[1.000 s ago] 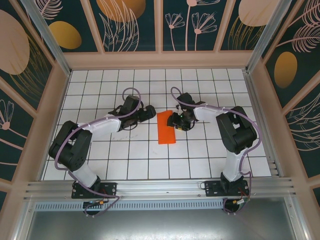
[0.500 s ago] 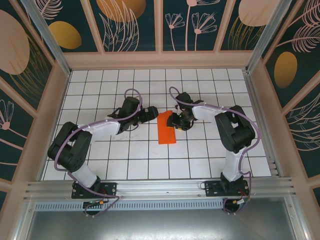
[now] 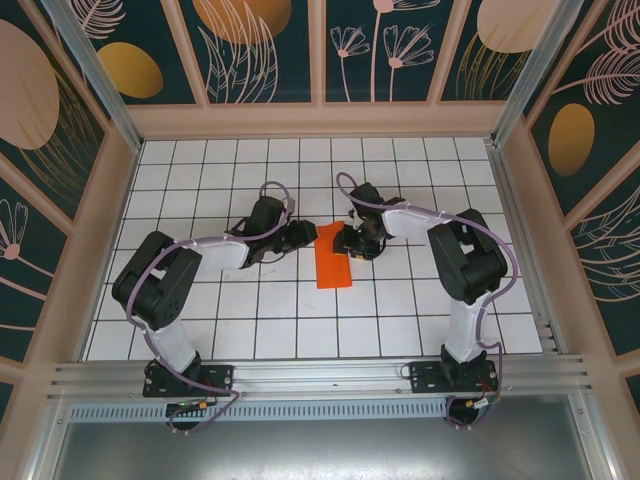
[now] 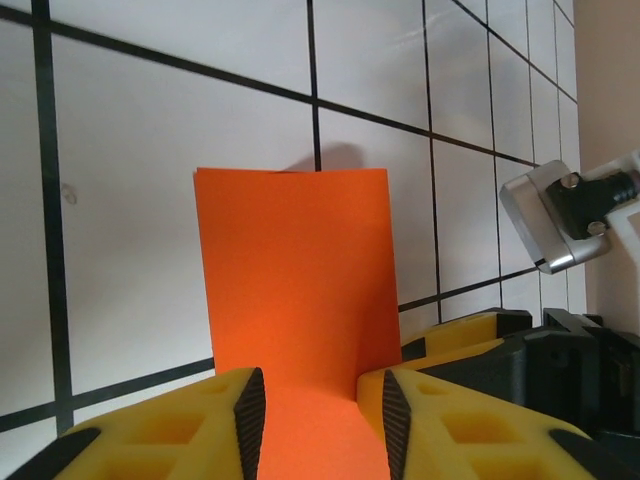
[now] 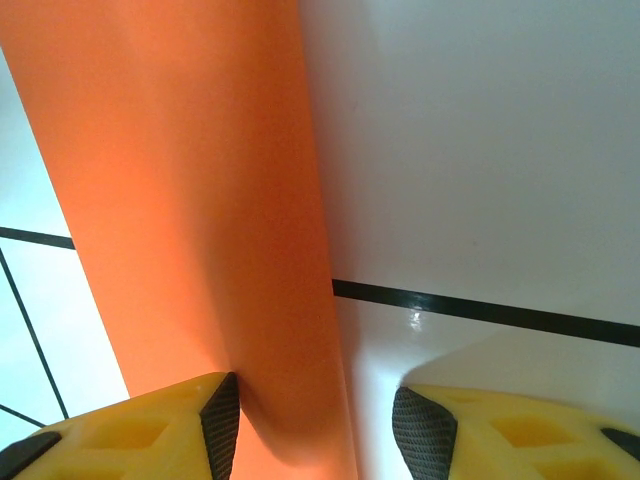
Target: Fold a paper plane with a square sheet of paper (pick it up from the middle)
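Overhead view: one thin bright orange-red paper sheet [image 3: 333, 257] lies flat as a tall rectangle on the white grid-tiled table [image 3: 260, 310]. The two black arms meet it from either side at its far end.
Left wrist view: the paper sheet [image 4: 290, 270] has square corners and a straight far edge that casts a small shadow. A silver metal part of the right arm is to its right.
Right wrist view: the paper sheet [image 5: 190, 200] has a long straight edge crossing a black grid line.
Count: one sheet, two arms, two grippers.
Left gripper [image 3: 304, 233]: at the sheet's left side; seen from the wrist [image 4: 322, 390], its yellow fingers stand apart with orange paper filling the gap.
Right gripper [image 3: 350, 242]: at the sheet's right side; seen from the wrist [image 5: 318, 400], its fingers are spread astride the sheet's edge.
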